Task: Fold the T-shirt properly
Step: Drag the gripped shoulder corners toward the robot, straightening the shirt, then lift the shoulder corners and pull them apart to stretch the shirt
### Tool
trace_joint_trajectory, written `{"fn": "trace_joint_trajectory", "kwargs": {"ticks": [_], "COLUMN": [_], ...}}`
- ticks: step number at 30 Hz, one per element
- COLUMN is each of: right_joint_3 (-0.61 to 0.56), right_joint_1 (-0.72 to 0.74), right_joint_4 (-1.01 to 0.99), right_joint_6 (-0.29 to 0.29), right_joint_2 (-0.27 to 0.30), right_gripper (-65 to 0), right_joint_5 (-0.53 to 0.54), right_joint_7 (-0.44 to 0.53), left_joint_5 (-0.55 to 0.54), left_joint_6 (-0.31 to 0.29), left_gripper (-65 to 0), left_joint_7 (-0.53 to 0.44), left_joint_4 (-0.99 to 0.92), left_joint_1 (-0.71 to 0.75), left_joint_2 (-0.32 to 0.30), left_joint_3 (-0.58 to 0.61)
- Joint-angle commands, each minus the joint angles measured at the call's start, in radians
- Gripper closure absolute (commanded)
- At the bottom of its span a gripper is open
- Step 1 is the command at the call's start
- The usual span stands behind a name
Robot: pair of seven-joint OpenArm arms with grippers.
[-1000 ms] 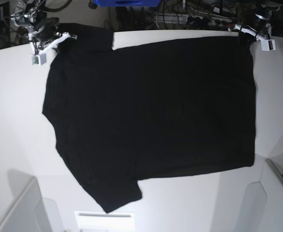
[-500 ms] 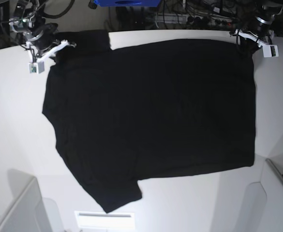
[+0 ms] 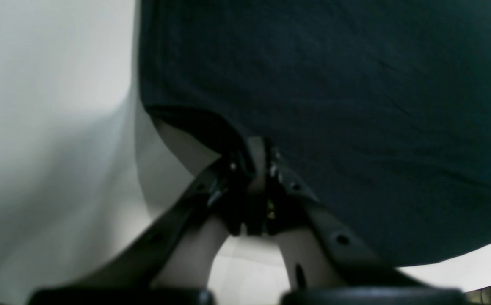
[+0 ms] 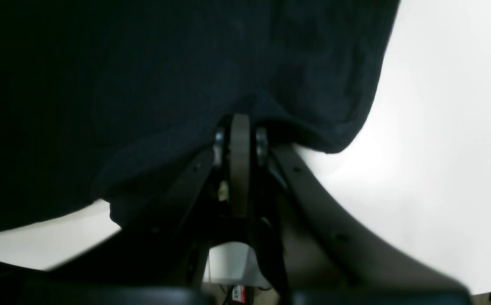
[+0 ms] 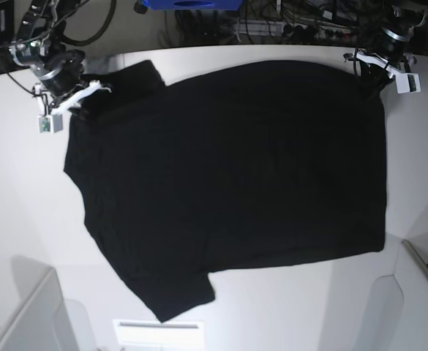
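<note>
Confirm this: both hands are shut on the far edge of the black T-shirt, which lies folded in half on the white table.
Not folded. The base view shows the T-shirt spread out flat on the table, both sleeves showing. The rest holds: the left hand and right hand are each shut on its far edge.

Black T-shirt, spread flat on white table, sleeves out

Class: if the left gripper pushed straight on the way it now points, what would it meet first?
The black T-shirt: the left gripper is already shut on its edge, and cloth spreads directly ahead. Beneath lies the white table; depth is hard to judge.
</note>
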Motion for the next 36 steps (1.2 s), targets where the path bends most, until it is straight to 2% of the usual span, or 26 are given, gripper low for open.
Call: {"fn": "trace_joint_trajectory", "kwargs": {"ticks": [1, 4, 9, 18, 23, 36], "right_joint_3": [0.004, 0.002, 0.002, 0.004, 0.002, -0.055], "right_joint_1": [0.006, 0.011, 0.043, 0.161, 0.207, 0.272], "right_joint_4": [0.019, 0.017, 0.016, 0.009, 0.008, -0.086], "right_joint_6": [-0.002, -0.002, -0.002, -0.004, -0.007, -0.011], "right_joint_2": [0.007, 0.007, 0.008, 0.008, 0.008, 0.067], "right_gripper": [0.0, 0.0, 0.0, 0.0, 0.0, 0.0], "right_joint_5": [0.013, 0.013, 0.01, 0.007, 0.007, 0.007], "right_joint_7": [0.018, 0.018, 0.006, -0.107, -0.149, -0.17], "left_joint_5": [-0.029, -0.082, -0.117, -0.115, -0.115, -0.114], "left_joint_6": [-0.003, 0.008, 0.086, 0.089, 0.15, 0.158], "left_gripper": [0.0, 0.0, 0.0, 0.0, 0.0, 0.0], "left_joint_7": [-0.023, 0.014, 0.08, 0.08, 0.08, 0.08], "left_joint_4": [0.018, 0.018, 0.018, 0.035, 0.037, 0.029], "left_joint_1": [0.0, -0.009, -0.046, -0.075, -0.104, -0.146], "left_joint_2": [-0.005, -0.003, -0.007, -0.007, -0.007, -0.007], "left_joint_3": [-0.006, -0.011, -0.011, -0.012, -0.029, -0.029]}}
